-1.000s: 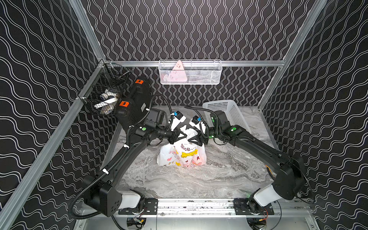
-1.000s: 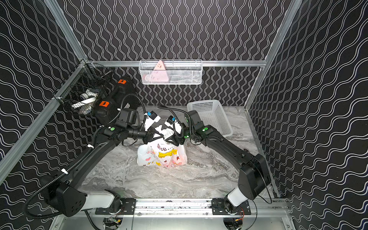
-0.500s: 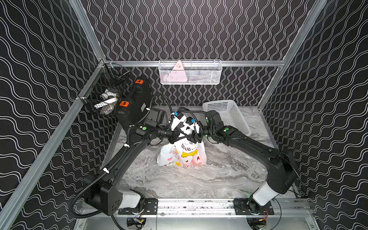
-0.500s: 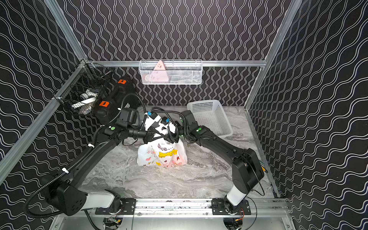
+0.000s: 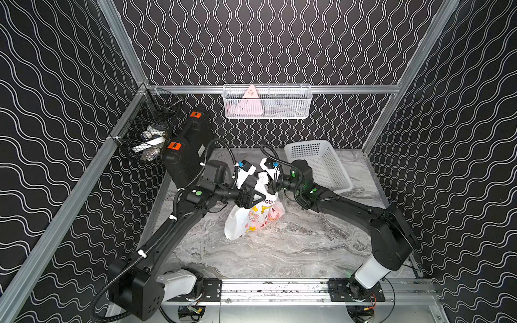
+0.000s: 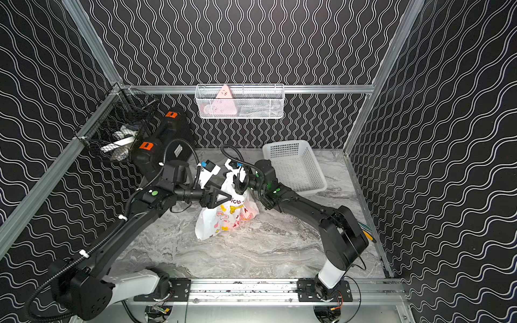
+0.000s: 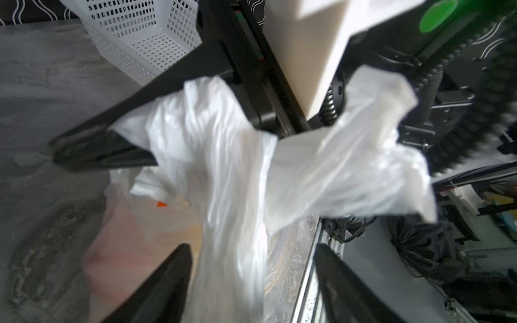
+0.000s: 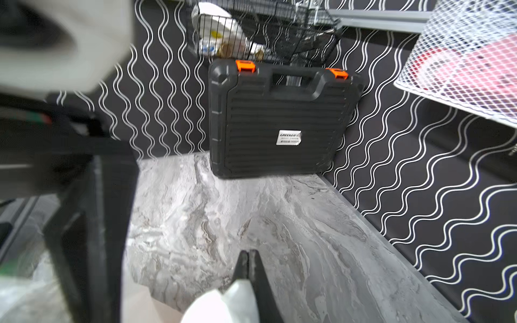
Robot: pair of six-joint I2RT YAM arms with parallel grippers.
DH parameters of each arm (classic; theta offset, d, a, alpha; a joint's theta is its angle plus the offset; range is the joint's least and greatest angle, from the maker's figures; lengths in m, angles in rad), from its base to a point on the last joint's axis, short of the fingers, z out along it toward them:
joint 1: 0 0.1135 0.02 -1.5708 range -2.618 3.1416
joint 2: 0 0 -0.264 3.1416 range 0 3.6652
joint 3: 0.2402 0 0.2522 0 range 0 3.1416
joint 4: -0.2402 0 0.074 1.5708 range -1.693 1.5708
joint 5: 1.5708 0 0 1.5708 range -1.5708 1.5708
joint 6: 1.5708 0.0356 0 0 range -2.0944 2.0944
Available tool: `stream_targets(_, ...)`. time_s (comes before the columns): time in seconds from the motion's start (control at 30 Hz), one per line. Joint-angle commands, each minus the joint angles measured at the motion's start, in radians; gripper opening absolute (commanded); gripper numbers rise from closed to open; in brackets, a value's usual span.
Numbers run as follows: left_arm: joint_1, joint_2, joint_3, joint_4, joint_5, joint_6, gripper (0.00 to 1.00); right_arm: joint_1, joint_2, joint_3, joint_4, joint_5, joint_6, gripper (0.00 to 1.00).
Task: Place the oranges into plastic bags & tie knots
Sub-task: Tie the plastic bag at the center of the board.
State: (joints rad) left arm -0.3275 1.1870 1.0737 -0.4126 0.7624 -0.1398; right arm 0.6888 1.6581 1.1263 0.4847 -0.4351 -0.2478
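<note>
The white plastic bag (image 5: 253, 215) (image 6: 223, 218) with yellow and pink cartoons sits mid-table, its handles pulled up between both arms. My left gripper (image 5: 258, 195) (image 7: 251, 251) stands open, with a white handle strip (image 7: 223, 167) running loose between its fingers. My right gripper (image 5: 270, 186) (image 8: 247, 257) is shut on the other handle strip (image 8: 232, 296). In the left wrist view the two strips cross just above the bag's mouth, and I cannot tell whether they form a knot. The oranges are hidden inside the bag, showing only as a pinkish-orange glow through the plastic.
A white perforated basket (image 5: 319, 165) stands at the back right. A black tool case (image 5: 190, 148) leans in the back left corner, beneath a black wire basket (image 5: 148, 131). A white mesh basket (image 5: 267, 102) hangs on the back wall.
My left gripper has opened and let go of its handle strip. My right gripper has moved left to the top of the bag and shut on a strip.
</note>
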Motion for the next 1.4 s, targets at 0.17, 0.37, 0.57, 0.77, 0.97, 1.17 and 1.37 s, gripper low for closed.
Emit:
stream_targets(0.17, 0.008, -0.158, -0.215, 0.367, 0.037, -0.457, 0.86, 0.009, -0.032, -0.190, 0.373, 0.003, 0.241, 0.05)
stream_targets(0.37, 0.011, -0.175, -0.376, 0.677, 0.020, -0.760, 0.69, 0.043, -0.042, -0.243, 0.409, 0.011, 0.286, 0.11)
stream_targets(0.57, 0.016, -0.166, -0.460, 0.843, 0.023, -0.902, 0.45, 0.064, -0.044, -0.286, 0.490, 0.044, 0.373, 0.13)
stream_targets(0.77, 0.039, -0.249, -0.621, 1.049, 0.003, -1.068, 0.54, 0.064, -0.036, -0.347, 0.569, 0.052, 0.448, 0.10)
stream_targets(0.97, 0.101, -0.254, -0.611, 1.098, 0.029, -1.126, 0.68, 0.064, -0.077, -0.343, 0.465, 0.037, 0.397, 0.10)
stream_targets(1.17, 0.104, -0.178, -0.569, 1.133, 0.077, -1.129, 0.45, 0.068, -0.101, -0.341, 0.407, 0.038, 0.378, 0.10)
stream_targets(1.37, 0.097, -0.202, -0.368, 0.557, 0.072, -0.729, 0.50, 0.074, -0.127, -0.344, 0.344, 0.045, 0.343, 0.10)
